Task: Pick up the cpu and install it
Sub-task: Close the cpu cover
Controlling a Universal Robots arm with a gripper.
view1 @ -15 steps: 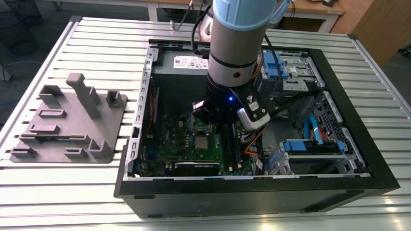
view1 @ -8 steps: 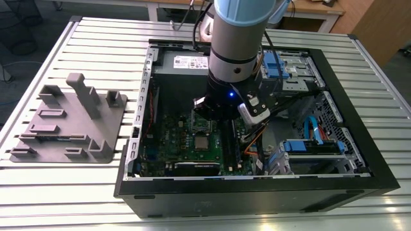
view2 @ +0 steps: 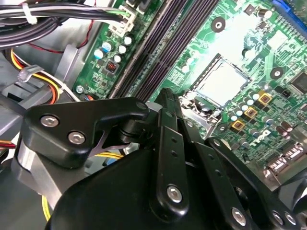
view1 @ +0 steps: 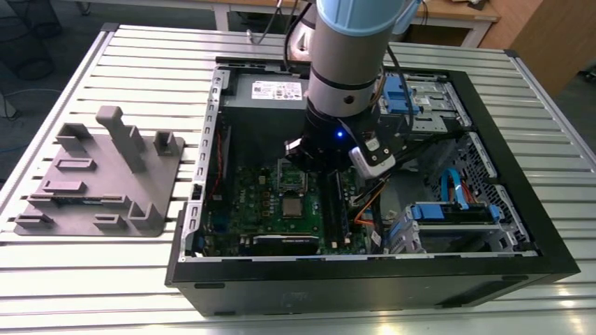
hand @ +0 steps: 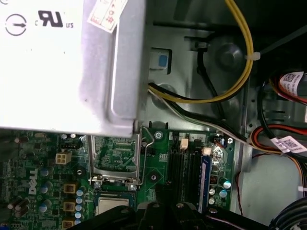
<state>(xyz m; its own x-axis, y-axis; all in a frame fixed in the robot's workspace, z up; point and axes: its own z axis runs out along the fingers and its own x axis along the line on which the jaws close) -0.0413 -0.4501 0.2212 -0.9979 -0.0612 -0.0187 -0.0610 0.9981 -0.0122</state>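
ROBOT ARM AT THE SOCKET: The end effector hangs low inside an open computer case, poised beside the hinged metal frame of the processor socket on the green motherboard. The frame is open. The cpu lies flat in the socket just beside that frame, near the middle of the motherboard, on the side away from the power supply and apart from the end effector.

In the second wrist view the black linkage of the end effector overlaps the near end of the socket, with the cpu gleaming beyond it. In the first wrist view the metal frame is swung open towards the power supply, which looms close over it.

Dark memory slots run alongside the socket, and loose cables trail just past them towards the blue drive bays.

The case sits on a slatted metal table. A grey moulded fixture rests well apart, near the table's edge at the exterior view's left.
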